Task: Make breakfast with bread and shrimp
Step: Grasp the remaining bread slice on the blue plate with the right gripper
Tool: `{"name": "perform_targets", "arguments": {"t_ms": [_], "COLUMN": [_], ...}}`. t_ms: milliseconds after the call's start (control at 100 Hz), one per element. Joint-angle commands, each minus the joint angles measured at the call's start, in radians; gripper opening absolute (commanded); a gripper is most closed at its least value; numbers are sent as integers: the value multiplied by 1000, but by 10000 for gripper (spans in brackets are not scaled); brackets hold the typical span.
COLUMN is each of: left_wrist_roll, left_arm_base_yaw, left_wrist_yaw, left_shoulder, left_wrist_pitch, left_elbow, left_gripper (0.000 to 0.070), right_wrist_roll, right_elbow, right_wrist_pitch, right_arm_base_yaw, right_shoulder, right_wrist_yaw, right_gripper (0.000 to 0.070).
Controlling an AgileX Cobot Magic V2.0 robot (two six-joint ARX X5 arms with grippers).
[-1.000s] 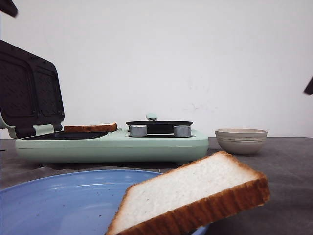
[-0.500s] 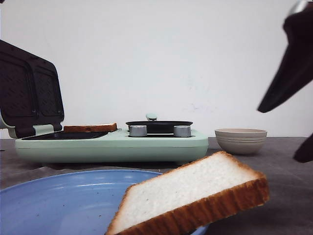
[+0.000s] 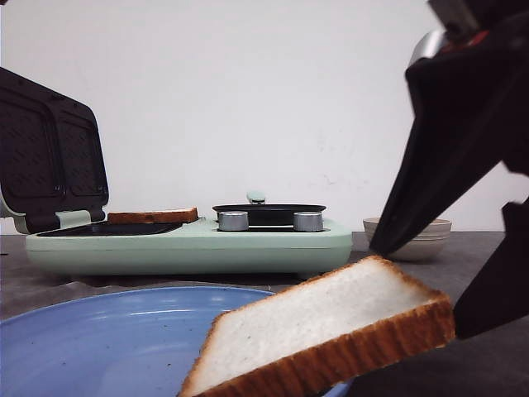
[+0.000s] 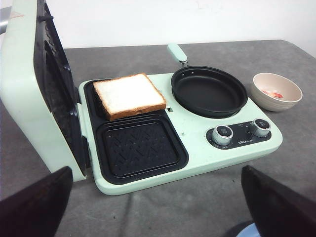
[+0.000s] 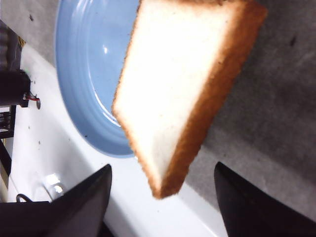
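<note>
1 slice of bread already lies in the far bay of the maker, ahead of the left pincer, which hangs open and empty well back from the appliance. The near bay, closer to that pincer, is bare, and so is the pan beyond it to the right.

The 2nd slice leans on the rim of the plate, 1 corner jutting out over the tabletop. The right pincer is spread wide with nothing in it; its 2 fingers straddle that jutting corner without touching it, so a grasp looks imminent but not made.

The shrimp sit in the bowl, far from both pincers.

I judge roughly a third done: the 2nd slice, the shrimp and closing the lid remain.
</note>
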Motion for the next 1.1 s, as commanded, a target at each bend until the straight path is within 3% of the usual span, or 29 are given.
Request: {"name": "perform_targets", "arguments": {"t_ms": [0, 350, 400, 500, 570, 700, 1090], "left_wrist_roll": [-1, -1, -1, -1, -1, -1, -2], "left_arm_base_yaw": [2, 2, 2, 2, 2, 2, 2], "left_wrist_yaw": [-3, -3, -3, -3, -3, -3, -3], "left_shoulder": [4, 4, 4, 4, 4, 3, 3], "left_wrist_pitch": [11, 11, 11, 11, 11, 11, 11], "left_elbow": [5, 5, 5, 5, 5, 5, 5], "left_gripper": [700, 700, 700, 700, 700, 700, 700], "right_wrist_roll": [19, 58, 58, 58, 58, 60, 91], "right_elbow": [13, 13, 13, 13, 13, 13, 16], "right_wrist_pitch": [31, 111, 114, 116, 116, 115, 163], "right_arm_base_yaw": [23, 58, 64, 70, 70, 70, 70], "right_shoulder": [27, 102, 105, 104, 103, 100, -11], "right_wrist_yaw": [19, 25, 26, 41, 44, 44, 43], "right_gripper": [408, 384, 322, 104, 35, 5, 5]}}
